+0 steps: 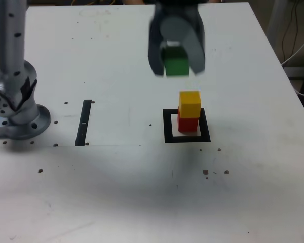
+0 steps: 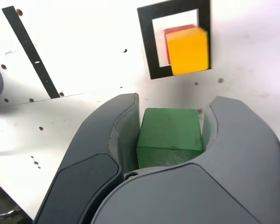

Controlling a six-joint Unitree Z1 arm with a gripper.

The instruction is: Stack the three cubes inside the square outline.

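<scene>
Wrist view: closest to your lens, the gripper [image 2: 177, 97], jaws parted only as wide as the green cube [image 2: 171, 134], which they pinch between them. You have it up off the table [image 2: 100, 46]. Beyond it, your square outline [image 2: 150, 43] holds the red cube [image 2: 167, 41], mostly hidden under the yellow cube [image 2: 189, 50]. The narrow black strip [image 2: 30, 50] lies well apart from the outline.

Exterior view: your gripper hangs blurred near the top, fingertips pointing down, green cube between the fingers. It is above the table, apart from the stack. Below it you have yellow on red, two high. Red stands inside the outline, nearer its right inner side, white centre showing at left. To the exterior view's left of the outline: the strip, then the grey base [image 1: 24, 119].
</scene>
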